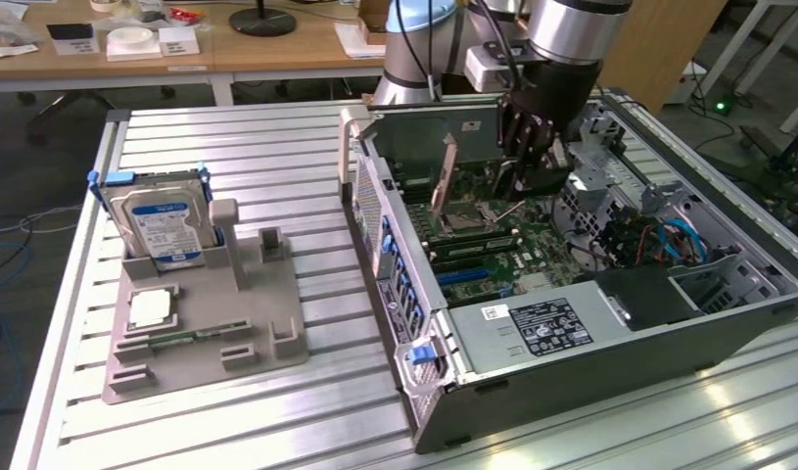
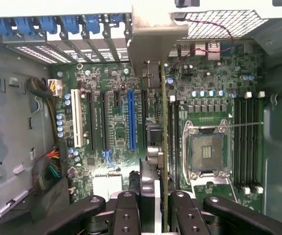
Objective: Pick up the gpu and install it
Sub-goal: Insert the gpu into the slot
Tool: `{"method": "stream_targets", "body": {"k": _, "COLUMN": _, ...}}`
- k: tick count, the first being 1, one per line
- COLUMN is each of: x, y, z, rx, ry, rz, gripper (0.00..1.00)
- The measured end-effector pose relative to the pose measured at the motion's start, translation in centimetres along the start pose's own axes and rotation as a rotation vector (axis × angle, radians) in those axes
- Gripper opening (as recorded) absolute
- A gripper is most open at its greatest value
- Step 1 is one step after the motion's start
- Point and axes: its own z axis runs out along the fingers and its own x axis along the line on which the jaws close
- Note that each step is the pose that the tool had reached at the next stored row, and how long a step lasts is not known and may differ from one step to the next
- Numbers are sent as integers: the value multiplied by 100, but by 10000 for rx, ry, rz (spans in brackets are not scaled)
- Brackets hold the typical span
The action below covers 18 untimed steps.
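Gripper point(image 2: 160, 208) is clamping gpu point(image 2: 164, 142) edge-on, just beside blue slot point(image 2: 132, 120). Risk: card edge missing that slot, scraping neighbouring board components.

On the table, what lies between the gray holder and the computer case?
Nothing: the table between gray holder and computer case is bare, in the exterior view.

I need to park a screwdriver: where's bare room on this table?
Bare table slats lie beyond the hard drive and in front of the grey holder. The strip between holder and computer case is narrow. Inside the case is crowded: the gripper holds the gpu.
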Motion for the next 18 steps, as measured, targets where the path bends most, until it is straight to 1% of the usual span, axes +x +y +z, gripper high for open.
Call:
{"method": "stream_targets", "body": {"k": 8, "x": 21, "y": 27, "z": 101, "rx": -3, "ry": -8, "rz": -130, "gripper": 28}}
{"method": "stream_targets", "body": {"k": 11, "x": 76, "y": 33, "z": 113, "rx": -2, "ry": -9, "rz": -136, "gripper": 28}}
{"method": "stream_targets", "body": {"k": 13, "x": 94, "y": 44, "z": 131, "rx": -1, "ry": -10, "rz": -133, "gripper": 28}}
{"method": "stream_targets", "body": {"k": 16, "x": 100, "y": 70, "z": 176, "rx": -2, "ry": -9, "rz": -135, "gripper": 28}}
{"method": "stream_targets", "body": {"k": 18, "x": 102, "y": 73, "z": 213, "rx": -2, "ry": -9, "rz": -138, "gripper": 28}}
